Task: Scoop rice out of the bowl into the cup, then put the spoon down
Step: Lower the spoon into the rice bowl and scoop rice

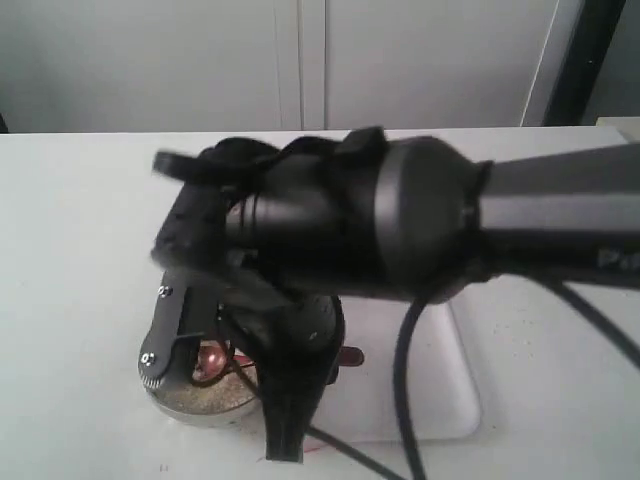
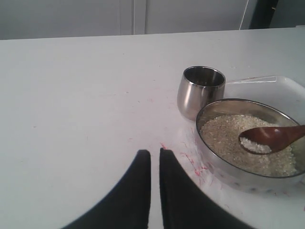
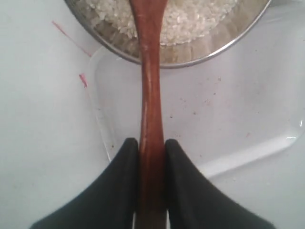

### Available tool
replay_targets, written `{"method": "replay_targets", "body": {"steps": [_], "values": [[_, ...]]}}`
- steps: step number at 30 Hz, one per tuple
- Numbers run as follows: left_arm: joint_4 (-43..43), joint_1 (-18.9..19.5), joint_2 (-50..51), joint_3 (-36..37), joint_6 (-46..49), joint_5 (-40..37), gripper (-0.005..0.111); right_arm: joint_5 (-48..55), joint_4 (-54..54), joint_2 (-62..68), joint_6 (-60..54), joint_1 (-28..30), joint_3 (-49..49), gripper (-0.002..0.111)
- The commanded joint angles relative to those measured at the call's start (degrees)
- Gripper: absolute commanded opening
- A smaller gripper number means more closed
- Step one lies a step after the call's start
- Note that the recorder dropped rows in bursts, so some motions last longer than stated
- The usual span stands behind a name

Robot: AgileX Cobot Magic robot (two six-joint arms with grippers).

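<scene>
Spill: your spoon (image 2: 271,138) lies in the bowl (image 2: 217,162) with only a small heap of rice (image 2: 224,136) on its scoop. Tilt it on the lift and grains will scatter over the desk.
Cup: the cup (image 2: 198,95) is narrow and just beside the bowl, so a low pass could knock it over.
Grip: your right gripper (image 3: 151,143) pinches the handle far from the scoop, so it may twist. Your left gripper (image 2: 155,152) is nearly closed and holds nothing.
Place: bowl and cup sit well off the desk's wall-side edge, against a tray (image 2: 286,90).
Count: one bowl, one cup, one spoon, one tray, two grippers.
</scene>
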State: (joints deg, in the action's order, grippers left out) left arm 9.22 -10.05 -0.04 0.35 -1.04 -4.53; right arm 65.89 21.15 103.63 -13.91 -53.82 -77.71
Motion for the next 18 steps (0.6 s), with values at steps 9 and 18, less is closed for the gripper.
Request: {"method": "replay_targets", "body": {"steps": [9,18], "values": [[0.56,-0.5,0.04,-0.35,-0.03,0.15,0.014,-8.88,-6.95,-9.36,-0.33,3.73,7.04,0.0],[0.56,-0.5,0.04,-0.35,-0.03,0.15,0.014,-9.49,-4.47,-13.51,2.77,3.6,9.53,0.0]]}}
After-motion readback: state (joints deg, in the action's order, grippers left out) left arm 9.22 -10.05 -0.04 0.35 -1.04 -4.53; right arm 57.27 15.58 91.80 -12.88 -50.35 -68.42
